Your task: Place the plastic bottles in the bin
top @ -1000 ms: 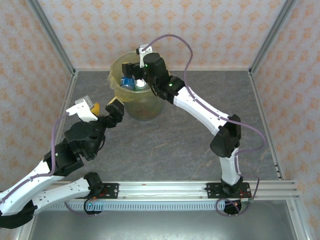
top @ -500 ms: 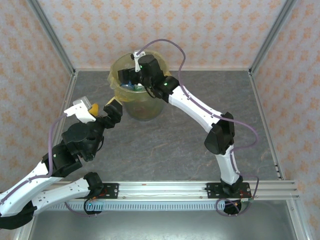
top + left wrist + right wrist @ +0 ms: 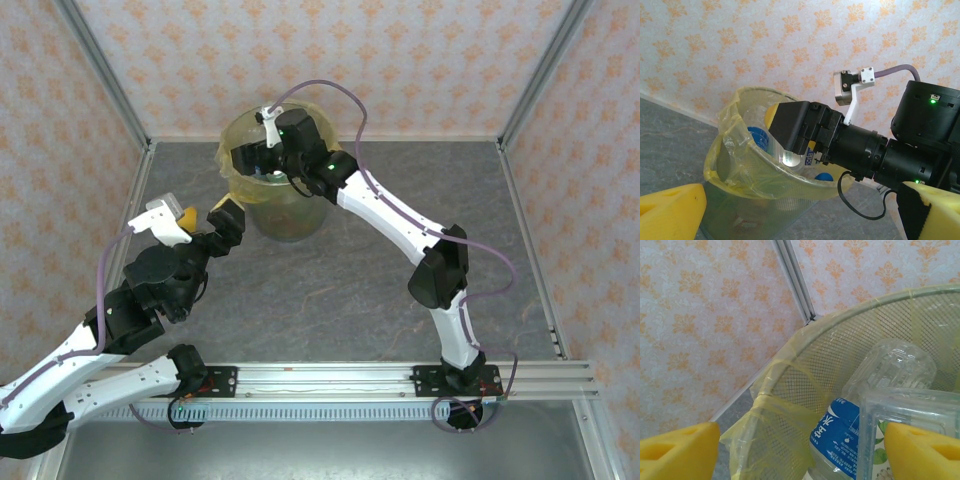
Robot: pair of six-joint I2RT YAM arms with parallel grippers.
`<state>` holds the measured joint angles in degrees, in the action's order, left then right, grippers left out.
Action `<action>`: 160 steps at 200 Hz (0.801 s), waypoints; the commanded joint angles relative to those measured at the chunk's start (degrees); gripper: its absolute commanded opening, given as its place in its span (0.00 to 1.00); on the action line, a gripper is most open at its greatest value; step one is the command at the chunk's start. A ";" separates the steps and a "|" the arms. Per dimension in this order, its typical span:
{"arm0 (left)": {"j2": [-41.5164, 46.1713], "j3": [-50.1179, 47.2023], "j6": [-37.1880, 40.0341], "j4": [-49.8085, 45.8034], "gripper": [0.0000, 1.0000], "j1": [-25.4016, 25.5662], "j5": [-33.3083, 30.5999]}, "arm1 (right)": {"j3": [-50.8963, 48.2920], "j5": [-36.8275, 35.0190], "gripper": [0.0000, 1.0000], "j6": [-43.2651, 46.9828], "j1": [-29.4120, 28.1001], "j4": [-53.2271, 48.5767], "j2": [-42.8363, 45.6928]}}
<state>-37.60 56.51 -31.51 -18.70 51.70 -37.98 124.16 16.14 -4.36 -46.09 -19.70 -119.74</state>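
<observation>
Left gripper (image 3: 207, 220) hovers just left of the bin (image 3: 232, 140), its jaws spread wide and empty. Right gripper (image 3: 258, 160) hangs over the bin's mouth, pads well apart with nothing clamped between them; a clear bottle (image 3: 910, 415) sits close by one pad. Inside lie more bottles, one with a blue label (image 3: 837, 432). They look light, thin-walled and slick, likely to dent or squirt free. A gentle hold across the mid-body seems safest, not the cap.
</observation>
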 commanded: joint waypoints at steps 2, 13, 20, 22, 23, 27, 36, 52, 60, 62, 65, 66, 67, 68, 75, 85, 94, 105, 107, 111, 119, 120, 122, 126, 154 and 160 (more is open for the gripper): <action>0.40 -0.71 -0.13 -0.66 0.99 -0.35 -0.54 | 0.63 -1.16 0.85 1.59 -0.41 -0.91 2.59; 0.41 -0.74 -0.07 -0.55 0.99 -0.31 -0.63 | -0.47 -3.13 0.85 1.70 -0.41 -0.10 3.81; 0.37 -0.83 -0.05 -0.48 0.99 -0.37 -0.61 | -1.16 -4.34 0.85 1.61 -0.41 0.81 4.69; 0.41 -0.80 -0.05 -0.47 0.99 -0.37 -0.65 | -1.45 -4.64 0.85 1.63 -0.41 1.03 4.89; 0.42 -0.84 -0.05 -0.46 0.99 -0.33 -0.63 | -1.59 -4.77 0.85 1.63 -0.41 1.14 5.06; 0.38 -0.87 -0.05 -0.46 0.99 -0.33 -0.65 | -2.06 -5.50 0.85 1.50 -0.41 1.67 5.48; 0.43 -0.95 -0.05 -0.42 0.99 -0.32 -0.65 | -2.85 -7.41 0.85 1.16 -0.33 2.72 6.37; 0.42 -0.96 -0.05 -0.40 0.99 -0.37 -0.69 | -3.11 -9.95 0.86 0.18 0.06 3.57 7.01; 0.43 -0.90 0.04 -0.42 0.99 -0.29 -0.77 | -2.92 -10.14 0.86 -0.36 0.52 3.73 6.89; 0.38 -0.93 0.04 -0.39 0.99 -0.33 -0.76 | -2.86 -10.09 0.86 -0.47 0.66 3.71 6.76; 0.41 -0.89 0.04 -0.38 0.99 -0.35 -0.71 | -2.76 -9.90 0.86 -0.67 0.83 3.69 6.61; 0.42 -0.93 0.09 -0.37 0.99 -0.36 -0.70 | -2.68 -9.90 0.86 -0.70 0.92 3.65 6.53; 0.42 -0.95 0.11 -0.42 0.99 -0.37 -0.70 | -2.60 -9.77 0.86 -0.81 1.00 3.59 6.45; 0.38 -0.91 0.12 -0.40 0.99 -0.37 -0.70 | -2.56 -9.75 0.86 -0.86 1.04 3.56 6.36; 0.42 -0.87 0.13 -0.46 0.99 -0.33 -0.70 | -1.81 -9.26 0.86 -1.32 1.58 3.14 5.73; 0.42 -0.74 0.21 -0.46 0.99 -0.37 -0.79 | -0.77 -8.02 0.86 -1.89 2.10 2.22 4.60; 0.37 -0.70 0.20 -0.55 0.99 -0.31 -0.87 | 0.09 -6.98 0.86 -2.11 2.44 1.61 3.47; 0.50 -0.70 0.34 -0.64 0.99 -0.34 -0.87 | 1.01 -5.83 0.86 -2.25 2.69 0.98 2.03; 0.47 -0.66 0.31 -0.64 0.99 -0.34 -0.87 | 1.26 -5.65 0.86 -2.24 2.72 0.87 1.83; 0.51 -0.61 0.31 -0.64 0.99 -0.33 -0.87 | 1.62 -5.27 0.86 -2.20 2.75 0.56 1.29; 0.40 -0.61 0.31 -0.71 0.99 -0.36 -0.96 | 2.50 -4.27 0.86 -2.13 2.80 -0.01 0.29; 0.37 -0.61 0.31 -0.76 0.99 -0.37 -1.00 | 2.54 -4.14 0.86 -2.09 2.78 -0.13 0.16; 0.44 -0.59 0.31 -0.73 0.99 -0.35 -0.97 | 2.83 -3.82 0.86 -2.02 2.83 -0.26 -0.09; 0.43 -0.53 0.27 -0.77 0.99 -0.35 -0.95 | 3.27 -3.13 0.86 -1.84 2.84 -0.55 -0.52; 0.43 -0.43 0.31 -0.92 0.99 -0.36 -1.07 | 5.85 2.71 0.85 -1.10 2.76 -2.80 -3.24; 0.42 -0.49 0.32 -0.82 0.99 -0.37 -1.07 | 6.18 3.74 0.84 -1.05 2.68 -3.22 -3.70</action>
<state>-37.60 56.40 -31.48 -18.68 51.70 -38.00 127.55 13.72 -5.74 -42.96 -19.94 -121.08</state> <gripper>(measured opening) 0.990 0.847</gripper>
